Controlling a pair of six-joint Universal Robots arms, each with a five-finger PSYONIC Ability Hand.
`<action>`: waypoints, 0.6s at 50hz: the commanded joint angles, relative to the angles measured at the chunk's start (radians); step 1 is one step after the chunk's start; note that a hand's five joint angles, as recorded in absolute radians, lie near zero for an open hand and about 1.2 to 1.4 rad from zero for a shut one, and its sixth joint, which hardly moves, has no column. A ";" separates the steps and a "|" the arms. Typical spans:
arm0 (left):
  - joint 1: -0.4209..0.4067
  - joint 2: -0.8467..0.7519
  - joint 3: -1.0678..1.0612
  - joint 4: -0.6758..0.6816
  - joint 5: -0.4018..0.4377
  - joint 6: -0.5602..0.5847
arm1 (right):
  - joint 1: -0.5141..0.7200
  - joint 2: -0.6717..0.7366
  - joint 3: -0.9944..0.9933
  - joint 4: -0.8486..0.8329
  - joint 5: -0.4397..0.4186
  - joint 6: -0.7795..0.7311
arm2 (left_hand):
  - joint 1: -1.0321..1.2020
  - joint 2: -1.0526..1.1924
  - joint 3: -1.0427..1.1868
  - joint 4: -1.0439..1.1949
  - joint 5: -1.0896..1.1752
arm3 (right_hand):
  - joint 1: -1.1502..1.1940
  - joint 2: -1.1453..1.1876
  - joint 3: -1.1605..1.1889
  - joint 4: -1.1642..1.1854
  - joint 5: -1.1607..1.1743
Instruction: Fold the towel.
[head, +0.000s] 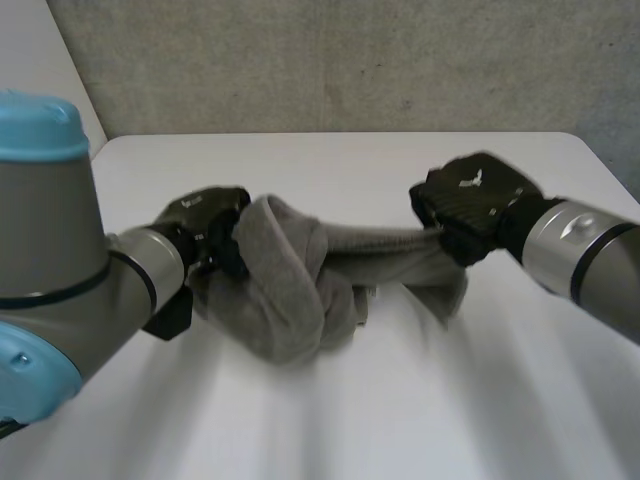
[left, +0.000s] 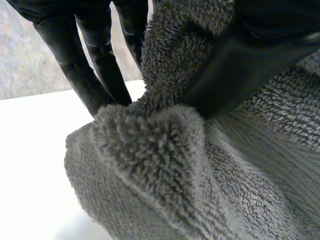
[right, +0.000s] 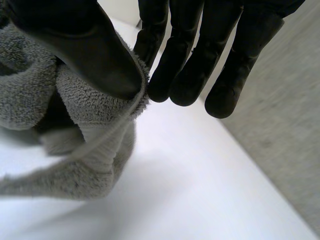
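The grey terry towel (head: 290, 290) is bunched up over the middle of the white bench (head: 350, 160), held between the two black hands. Most of its bulk sits toward the left, a thick rolled lump with folds wrapped over one another. I cannot tell whether the lump's underside rests on the bench or hangs just above it. From the lump a narrower, twisted band runs rightward, raised off the bench, and a loose flap hangs down below the hand at that end.

The left hand (head: 200, 228) is tight against the left end of the lump and is grasping the towel. In its wrist view the thumb (left: 235, 70) presses into the pile from one side while the fingers (left: 95, 75) come down behind the cloth on the other. A folded corner of towel pokes out just past the fingertips.

The right hand (head: 470, 205) is clamped on the towel's right end. Seen along its palm, the thumb pins a hemmed edge against the nearest finger, and the other fingers lie straight alongside, clear of the cloth. The rest of the towel droops away beneath the thumb toward the bench.

The left arm (head: 60, 260), with its light-blue caps, looms at the near left, and the right arm (head: 580, 250) reaches in from the near right. A rough grey wall (head: 350, 60) stands beyond the bench's far edge.
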 joint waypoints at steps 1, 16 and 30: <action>0.009 -0.129 -0.017 0.056 -0.010 0.140 | 0.002 0.158 -0.060 -0.047 0.000 0.002 | -0.034 -0.084 -0.228 -0.209 -0.304 | 0.044 0.062 0.062 0.058 0.064; 0.080 -0.088 0.561 0.155 -0.003 0.300 | 0.003 0.045 -0.273 -0.753 0.242 0.171 | -0.131 -0.181 -0.325 -0.306 -0.400 | 0.044 0.062 0.062 0.058 0.064; 0.066 0.019 0.057 0.306 0.004 0.310 | 0.031 -0.043 0.068 -0.556 0.026 0.182 | -0.477 -0.528 -0.671 -0.653 -0.747 | 0.044 0.062 0.062 0.058 0.064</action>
